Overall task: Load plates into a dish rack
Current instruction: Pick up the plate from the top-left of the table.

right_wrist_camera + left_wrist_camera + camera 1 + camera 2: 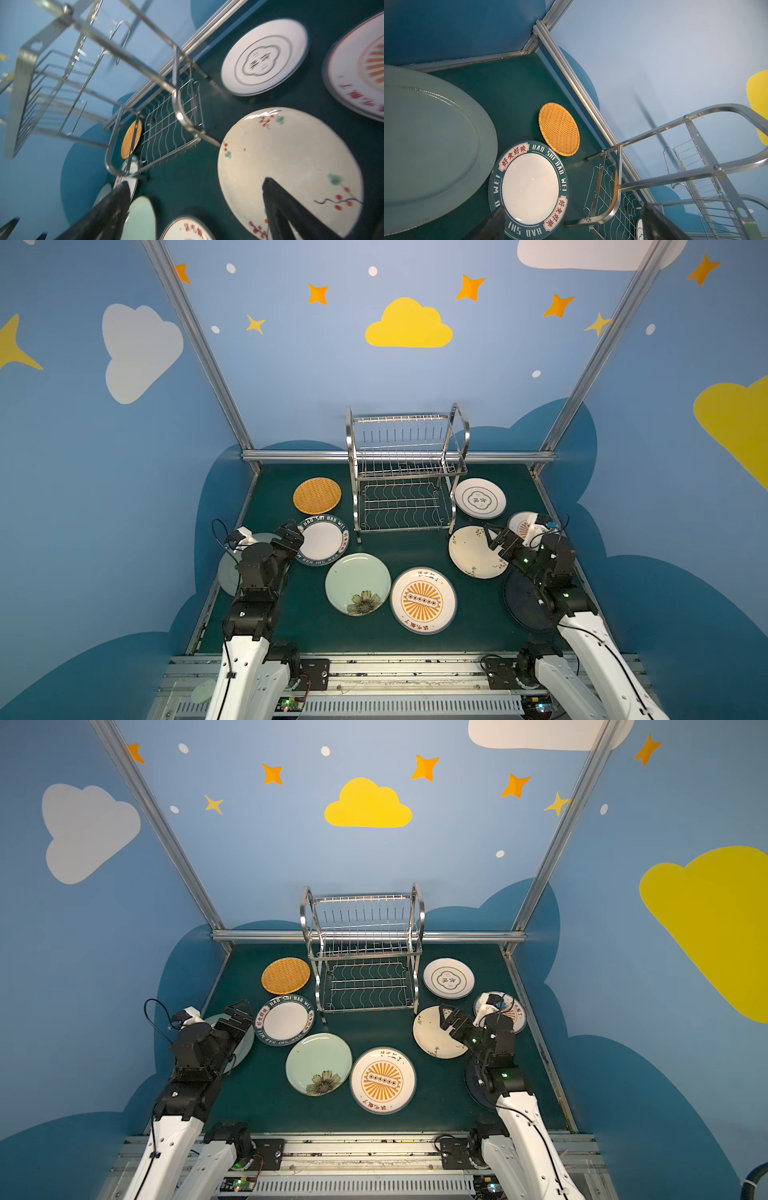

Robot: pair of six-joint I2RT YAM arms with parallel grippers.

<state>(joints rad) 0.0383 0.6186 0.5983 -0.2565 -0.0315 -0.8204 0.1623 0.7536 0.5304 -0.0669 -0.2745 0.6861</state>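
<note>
Plates (358, 583) all lying flat on the surface (415, 547); dish rack (355, 489) not yet loaded.
In both top views the shiny steel-wire rack is seen empty at 12 o'clock, with glossy round plates spread from 9 through 6 to 3 o'clock. In the left wrist view a woven orange plate (559, 128) and a green-lettered plate (529, 187) are shown; the left jaws are spread wide, with nothing held. In the blurred right wrist view the right jaws are spread wide over the cream sprigged plate (286, 158), with nothing gripped.

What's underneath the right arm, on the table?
A dark navy plate lies flat on the green table under the right arm. Only its left part and near rim show; the arm covers the rest, so any pattern there cannot be seen.
</note>
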